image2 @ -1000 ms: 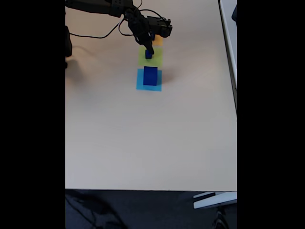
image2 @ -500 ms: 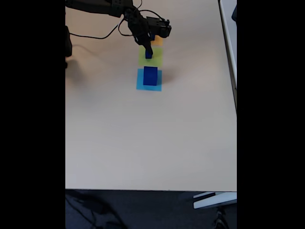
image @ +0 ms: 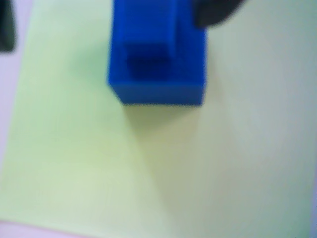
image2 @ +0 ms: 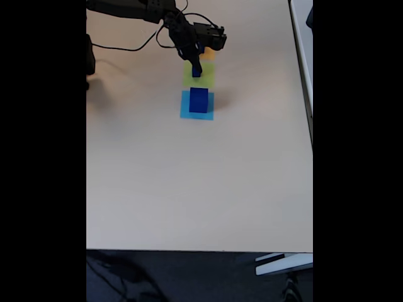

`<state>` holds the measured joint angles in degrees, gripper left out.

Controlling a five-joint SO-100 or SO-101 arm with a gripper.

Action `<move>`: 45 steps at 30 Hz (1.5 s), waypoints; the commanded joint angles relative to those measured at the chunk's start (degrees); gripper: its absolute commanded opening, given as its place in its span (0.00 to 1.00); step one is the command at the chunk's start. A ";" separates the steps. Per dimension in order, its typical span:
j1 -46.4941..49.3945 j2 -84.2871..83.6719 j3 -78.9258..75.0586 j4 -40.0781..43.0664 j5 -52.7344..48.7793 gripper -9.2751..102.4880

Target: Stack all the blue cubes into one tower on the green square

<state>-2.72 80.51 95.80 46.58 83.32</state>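
Note:
A small blue cube (image2: 196,72) rests on the green square (image2: 208,78). In the wrist view this blue cube (image: 156,59) is blurred and looks stepped on top, with the green square (image: 99,163) spread around it. My gripper (image2: 196,65) hangs right over the cube. In the wrist view the gripper (image: 111,17) is open: one dark fingertip (image: 218,11) is at the cube's upper right corner and the other (image: 5,27) stands well off to the left. A larger blue cube (image2: 198,99) sits on a light-blue square (image2: 186,114) just below the green one.
An orange square (image2: 208,55) lies beyond the green one, partly under the arm. Black cables (image2: 126,47) trail at the upper left. The tan table (image2: 189,189) stretches wide toward its front edge, and a white edge runs along the right.
The gripper has not moved and is still over the small cube. Both cubes stay where they were.

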 commanded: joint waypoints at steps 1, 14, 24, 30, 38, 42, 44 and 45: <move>0.00 2.02 -0.79 0.18 -0.09 0.24; -0.18 1.14 -0.44 -0.44 0.18 0.24; -0.09 0.53 0.26 -1.23 -0.18 0.24; -0.18 0.00 0.35 -1.58 -0.18 0.24; -0.26 -0.97 0.18 -2.37 -0.26 0.24; -0.26 -0.97 0.09 -2.37 -0.44 0.24; -0.26 -1.05 0.09 -2.37 -0.44 0.24; -0.26 -1.14 0.09 -2.29 -0.35 0.24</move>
<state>-2.72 78.75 96.50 45.35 83.32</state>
